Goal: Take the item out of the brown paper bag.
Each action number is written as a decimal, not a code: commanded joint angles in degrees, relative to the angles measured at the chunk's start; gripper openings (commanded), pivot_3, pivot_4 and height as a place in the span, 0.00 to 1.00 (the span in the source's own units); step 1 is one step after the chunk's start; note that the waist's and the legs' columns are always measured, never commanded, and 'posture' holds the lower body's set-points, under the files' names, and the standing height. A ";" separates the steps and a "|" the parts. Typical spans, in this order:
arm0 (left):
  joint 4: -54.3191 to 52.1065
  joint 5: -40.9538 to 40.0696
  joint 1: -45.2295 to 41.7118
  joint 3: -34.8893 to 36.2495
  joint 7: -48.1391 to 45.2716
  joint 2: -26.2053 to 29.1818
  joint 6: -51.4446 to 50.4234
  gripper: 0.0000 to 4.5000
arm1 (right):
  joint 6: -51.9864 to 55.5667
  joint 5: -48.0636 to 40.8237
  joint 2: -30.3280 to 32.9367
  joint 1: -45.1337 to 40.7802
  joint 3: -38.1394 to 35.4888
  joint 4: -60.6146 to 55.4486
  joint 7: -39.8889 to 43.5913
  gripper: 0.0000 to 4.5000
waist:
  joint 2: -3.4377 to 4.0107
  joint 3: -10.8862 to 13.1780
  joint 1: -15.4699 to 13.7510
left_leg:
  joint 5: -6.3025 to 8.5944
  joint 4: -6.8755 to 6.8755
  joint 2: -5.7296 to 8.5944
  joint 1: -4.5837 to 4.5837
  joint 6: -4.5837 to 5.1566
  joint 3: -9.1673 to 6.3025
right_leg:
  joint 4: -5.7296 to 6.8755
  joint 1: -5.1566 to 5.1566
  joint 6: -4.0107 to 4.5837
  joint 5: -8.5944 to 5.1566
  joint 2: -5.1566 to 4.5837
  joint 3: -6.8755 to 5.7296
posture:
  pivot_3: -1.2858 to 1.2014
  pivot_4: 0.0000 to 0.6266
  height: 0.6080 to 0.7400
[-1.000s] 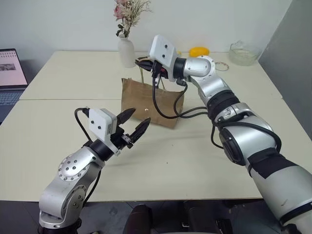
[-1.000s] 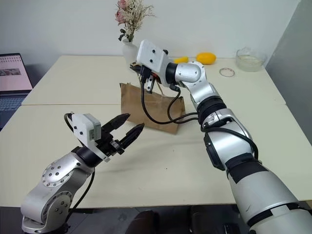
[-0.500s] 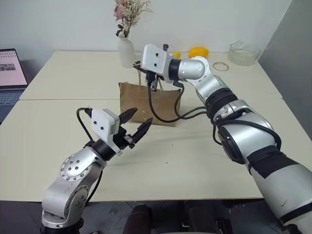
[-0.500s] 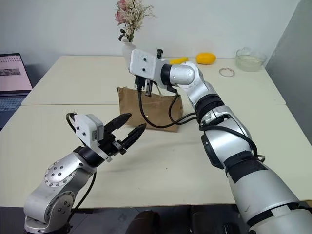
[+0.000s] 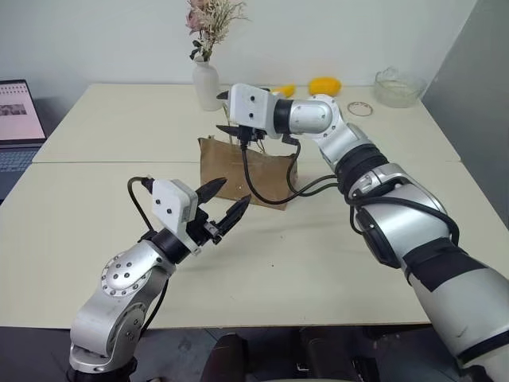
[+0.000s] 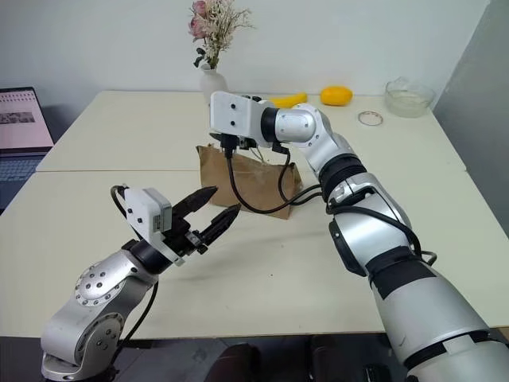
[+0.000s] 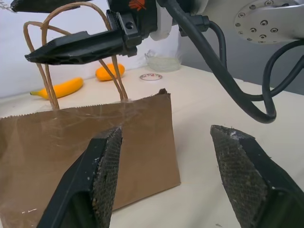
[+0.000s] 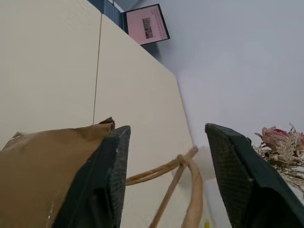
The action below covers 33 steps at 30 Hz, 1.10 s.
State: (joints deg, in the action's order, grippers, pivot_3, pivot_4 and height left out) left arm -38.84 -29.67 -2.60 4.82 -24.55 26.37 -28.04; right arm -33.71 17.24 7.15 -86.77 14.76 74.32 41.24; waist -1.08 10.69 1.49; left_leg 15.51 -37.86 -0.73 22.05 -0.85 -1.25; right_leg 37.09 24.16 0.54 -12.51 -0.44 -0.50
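I see the brown paper bag (image 5: 246, 171) standing upright near the middle of the pale table (image 5: 318, 263), its toothed top edge up and its tan cord handles (image 7: 47, 61) rising above it. My right gripper (image 5: 225, 111) hangs just over the bag's top at the left end, fingers parted with one above the other; in its wrist view the fingers stand apart with the cord handles between them, gripping nothing that I can see. A black cable (image 5: 262, 187) from that wrist droops across the bag's front face. My left gripper (image 5: 225, 200) sits lower and nearer to me, just in front of the bag's front face, pointing at it, fingers spread wide and empty (the bag wall shows between them in its wrist view). The item is not something I can make out: the bag's wall hides whatever is inside. Behind the bag stands a white vase (image 5: 206, 84) with dried flowers (image 5: 208, 22). Further back lie a yellow banana (image 6: 286, 99) and an orange-yellow fruit (image 6: 336, 95), then a small ring (image 6: 367, 118) and a glass bowl (image 6: 409, 97) toward the right corner. A laptop (image 6: 20, 118) sits at the far left.
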 commanded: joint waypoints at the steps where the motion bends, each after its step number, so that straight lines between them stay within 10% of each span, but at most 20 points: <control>1: -2.73 -1.91 0.33 2.18 -1.59 2.07 -0.47 0.69 | 1.02 -4.00 3.55 0.89 -3.20 -4.81 4.93 0.53 | 0.00 0.00 -0.03 | 0.00 0.00 0.00 0.00 0.00 -0.01 | 0.00 -0.01 0.00 0.00 -0.01 -0.01 | 0.52 0.24 1.00; 18: 2.46 -6.31 3.51 9.02 -12.49 14.03 -3.18 0.69 | 46.91 -27.82 20.45 47.76 -9.20 -79.01 17.04 0.53 | -0.09 -0.06 -0.27 | 0.01 0.02 -0.02 -0.12 0.00 -0.11 | 0.01 -0.12 -0.25 -0.22 -0.04 -0.12 | 0.52 0.24 1.00; 33: 4.03 -9.17 6.62 15.29 -23.07 22.85 -4.68 0.69 | 65.59 -26.96 9.81 62.92 2.22 -87.42 2.68 0.53 | -0.08 -0.03 0.17 | 0.00 0.00 -0.10 -0.13 -0.01 -0.05 | 0.08 -0.02 -0.13 -0.21 0.15 -0.05 | 0.52 0.24 1.00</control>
State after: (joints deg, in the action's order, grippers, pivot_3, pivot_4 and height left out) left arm -33.53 -37.72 3.83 17.49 -45.80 47.95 -32.67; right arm 31.10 -10.07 17.76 -22.96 16.14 -13.08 45.22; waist -1.17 10.66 1.66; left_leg 15.51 -37.86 -0.83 21.91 -0.86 -1.30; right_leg 37.16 24.14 0.43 -12.73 -0.29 -0.56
